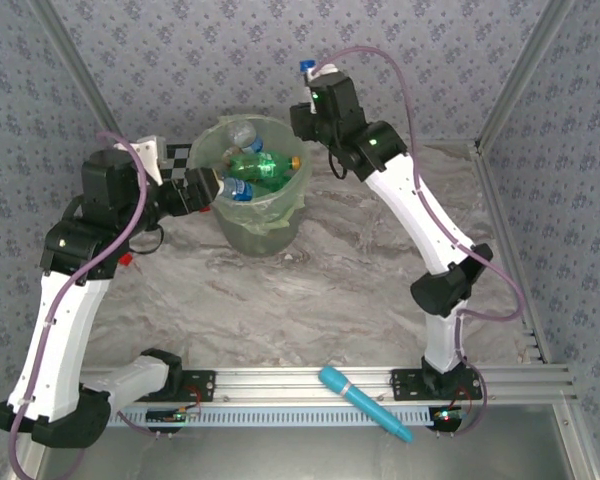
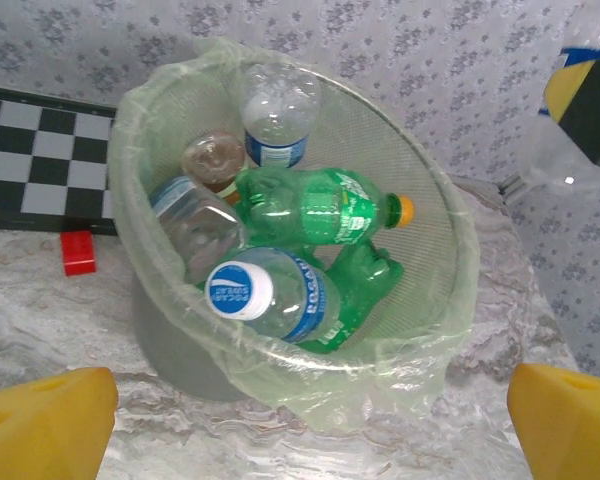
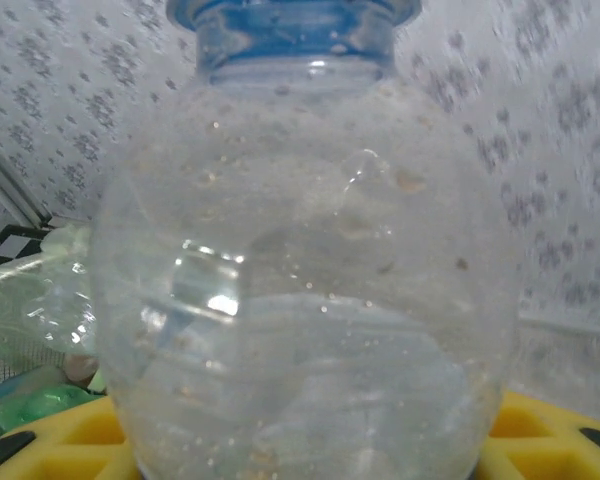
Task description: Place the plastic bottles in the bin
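right claw point(image 1: 318, 78) clamped a clear bottle point(image 3: 300, 250), raised just beside the bin point(image 1: 255, 235), likely for dropping in; left claw point(image 1: 212, 188) hung wide apart at the rim, empty.

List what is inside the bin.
Inside the bin: an orange-capped green bottle lying over a second green bottle, a white-capped clear bottle, a blue-labelled bottle at the far wall, a brown-topped bottle and another clear bottle. They cover the bin's bottom, so anything beneath is hidden.
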Motion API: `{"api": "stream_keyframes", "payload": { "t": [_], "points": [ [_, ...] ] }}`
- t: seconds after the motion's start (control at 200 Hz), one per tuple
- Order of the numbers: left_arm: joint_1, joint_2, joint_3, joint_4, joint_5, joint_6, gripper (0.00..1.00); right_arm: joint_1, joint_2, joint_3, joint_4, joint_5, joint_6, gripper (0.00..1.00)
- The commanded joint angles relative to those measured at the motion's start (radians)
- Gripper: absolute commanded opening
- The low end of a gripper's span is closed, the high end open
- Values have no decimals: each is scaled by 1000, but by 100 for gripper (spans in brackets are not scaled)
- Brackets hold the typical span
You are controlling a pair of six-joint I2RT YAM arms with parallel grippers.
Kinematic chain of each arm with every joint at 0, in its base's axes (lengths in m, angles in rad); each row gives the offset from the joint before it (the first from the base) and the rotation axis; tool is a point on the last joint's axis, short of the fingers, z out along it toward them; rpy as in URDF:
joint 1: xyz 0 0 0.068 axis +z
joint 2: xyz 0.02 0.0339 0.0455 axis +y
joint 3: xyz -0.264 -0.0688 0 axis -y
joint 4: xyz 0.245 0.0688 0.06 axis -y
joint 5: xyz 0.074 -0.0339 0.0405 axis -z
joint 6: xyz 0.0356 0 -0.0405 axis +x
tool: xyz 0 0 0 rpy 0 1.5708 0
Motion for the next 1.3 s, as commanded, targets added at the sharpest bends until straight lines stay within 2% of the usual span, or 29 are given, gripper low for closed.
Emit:
{"api": "stream_keyframes", "payload": {
  "t": [0.0, 0.375, 0.6, 0.765, 0.82, 0.85, 1.055, 1.194, 1.294],
  "points": [
    [5, -22, 19, -39, -71, 6, 100, 43, 101, 103, -51, 64, -228, 54],
    [4, -44, 35, -75, -73, 8, 100, 61, 235, 133, 182, 0, -316, 53],
    [4, -53, 39, -90, -91, 7, 100, 42, 287, 136, 232, -41, -329, 54],
    [5, -53, 41, -90, -101, 5, 100, 33, 288, 132, 228, -72, -308, 68],
    [4, -50, 41, -87, -104, 6, 100, 33, 281, 122, 230, -61, -305, 81],
    [3, -48, 40, -86, -103, 5, 100, 34, 278, 116, 233, -57, -305, 82],
    [4, -38, 41, -77, -103, 2, 100, 30, 249, 92, 230, -69, -298, 81],
    [4, -35, 41, -72, -104, 1, 100, 19, 225, 91, 204, -126, -251, 74],
    [3, -34, 40, -71, -109, 1, 100, 0, 204, 86, 197, -200, -175, 63]
  ]
}}
